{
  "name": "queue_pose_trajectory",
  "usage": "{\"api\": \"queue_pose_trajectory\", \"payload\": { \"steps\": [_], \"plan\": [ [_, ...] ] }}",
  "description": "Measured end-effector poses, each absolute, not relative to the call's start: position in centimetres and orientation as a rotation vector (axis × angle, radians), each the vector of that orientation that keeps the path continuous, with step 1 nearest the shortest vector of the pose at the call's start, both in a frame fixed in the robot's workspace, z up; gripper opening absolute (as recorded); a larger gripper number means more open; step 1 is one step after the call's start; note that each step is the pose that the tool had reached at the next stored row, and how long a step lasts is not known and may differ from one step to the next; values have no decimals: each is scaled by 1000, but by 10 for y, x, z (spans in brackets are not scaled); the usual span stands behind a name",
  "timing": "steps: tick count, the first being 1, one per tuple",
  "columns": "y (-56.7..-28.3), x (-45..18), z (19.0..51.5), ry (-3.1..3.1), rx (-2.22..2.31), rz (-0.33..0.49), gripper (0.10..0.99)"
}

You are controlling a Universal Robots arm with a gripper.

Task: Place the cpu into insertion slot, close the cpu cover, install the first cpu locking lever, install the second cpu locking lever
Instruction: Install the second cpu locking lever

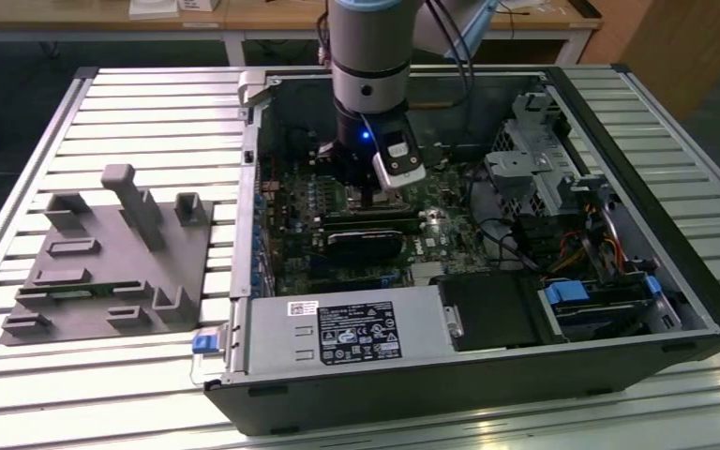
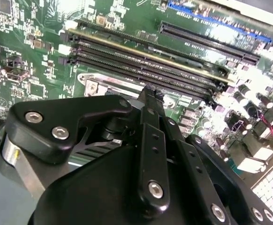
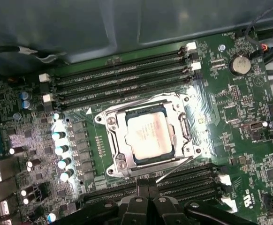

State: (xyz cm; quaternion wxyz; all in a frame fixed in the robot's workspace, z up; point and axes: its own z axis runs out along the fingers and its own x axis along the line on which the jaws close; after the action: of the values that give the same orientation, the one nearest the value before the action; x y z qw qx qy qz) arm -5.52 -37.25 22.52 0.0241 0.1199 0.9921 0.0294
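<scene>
In the first wrist view the cpu (image 3: 148,136) lies flat in the insertion slot (image 3: 183,129), its pale metal face showing through the window of the cpu cover (image 3: 114,140), which lies down over it. A thin wire lever (image 3: 174,169) stands out at a slant from the socket's edge nearest the gripper. Another lever (image 3: 132,104) runs along the socket's far edge. My gripper (image 3: 146,187) hovers just beside the socket over the memory slots, fingers together with nothing seen between them. It is also seen from behind (image 2: 148,96). In the exterior view the gripper (image 1: 379,195) hangs over the green motherboard (image 1: 442,239).
Long black memory slots (image 3: 122,75) flank the socket on both sides. A row of capacitors (image 3: 61,150) stands beside it. The open computer case (image 1: 610,309) walls in the board, with a power supply (image 1: 360,333) and drive cage (image 1: 535,159). A grey fixture (image 1: 110,253) sits at the exterior view's left.
</scene>
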Motion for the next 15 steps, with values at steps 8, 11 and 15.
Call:
{"api": "queue_pose_trajectory", "payload": {
  "steps": [8, 11, 15],
  "plan": [
    [-379, -59, 220, 3072, 368, 127, 106],
    [-381, -60, 218, 3073, 363, 157, 106],
    [-383, -62, 214, 3075, 356, 201, 106]
  ]
}}
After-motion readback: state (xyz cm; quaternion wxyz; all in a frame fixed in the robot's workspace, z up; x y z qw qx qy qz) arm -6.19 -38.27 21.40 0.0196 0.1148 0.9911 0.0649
